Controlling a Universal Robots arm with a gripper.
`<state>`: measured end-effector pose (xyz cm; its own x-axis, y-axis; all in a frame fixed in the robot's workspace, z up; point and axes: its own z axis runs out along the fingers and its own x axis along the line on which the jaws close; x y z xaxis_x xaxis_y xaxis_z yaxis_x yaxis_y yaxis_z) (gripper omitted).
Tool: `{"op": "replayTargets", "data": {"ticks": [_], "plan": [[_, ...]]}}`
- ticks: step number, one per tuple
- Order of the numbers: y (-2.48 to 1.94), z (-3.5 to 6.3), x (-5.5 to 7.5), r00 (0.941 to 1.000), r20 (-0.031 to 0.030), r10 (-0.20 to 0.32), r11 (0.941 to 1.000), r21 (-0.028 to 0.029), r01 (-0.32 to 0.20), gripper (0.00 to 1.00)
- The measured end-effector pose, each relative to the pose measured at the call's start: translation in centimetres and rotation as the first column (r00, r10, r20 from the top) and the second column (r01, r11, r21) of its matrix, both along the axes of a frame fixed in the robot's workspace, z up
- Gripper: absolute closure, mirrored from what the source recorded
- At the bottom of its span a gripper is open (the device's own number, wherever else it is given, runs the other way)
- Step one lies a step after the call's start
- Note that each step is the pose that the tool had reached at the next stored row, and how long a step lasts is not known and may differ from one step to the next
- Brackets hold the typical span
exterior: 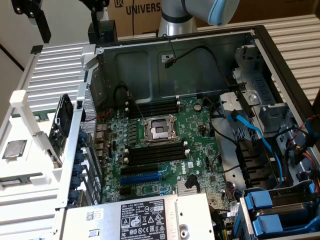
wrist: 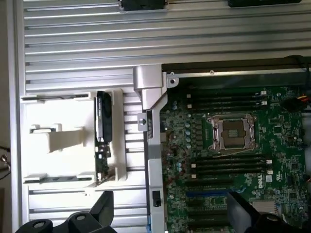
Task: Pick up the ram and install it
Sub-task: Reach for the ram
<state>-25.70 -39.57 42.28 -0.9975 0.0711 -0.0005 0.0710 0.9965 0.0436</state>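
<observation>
The long, thin green ram stick with black chips (wrist: 102, 127) was seen standing on edge in a white plastic holder (wrist: 58, 145). The holder rested on the ribbed silver metal bench (wrist: 73, 48), just beside the open grey metal computer case (exterior: 175, 65) and outside it. The black two-fingered end effector (wrist: 170, 196) was poised above, its jaws spread wide with nothing between them. One finger was seen near the holder's end and the other over the green motherboard (wrist: 284, 145). The ram was not touched, so the step in hand was judged to be the approach for the pick-up.

For this to be done well, the end effector would have to be centred over the ram's upper edge rather than over the case wall. The closing line appeared to run along the stick's length, so a sideways shift was judged to be needed as well as a quarter turn. A straight, slow descent was judged best, since the holder's walls stood close beside the stick and could be struck by a slanted entry. A grip near the middle of the stick's length would be advised, so that the ram would hang level. The long black memory slots with white end clips (wrist: 228, 167) appeared unfilled. The chips were judged fragile, so only a moderate squeeze would be called for.
</observation>
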Motion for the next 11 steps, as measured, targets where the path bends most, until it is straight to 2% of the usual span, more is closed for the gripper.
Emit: {"op": "replayTargets", "data": {"ticks": [11], "plan": [[0.0,-0.04,-5.5,1.0,0.0,0.0,1.0,0.0,0.0,0.01]]}}
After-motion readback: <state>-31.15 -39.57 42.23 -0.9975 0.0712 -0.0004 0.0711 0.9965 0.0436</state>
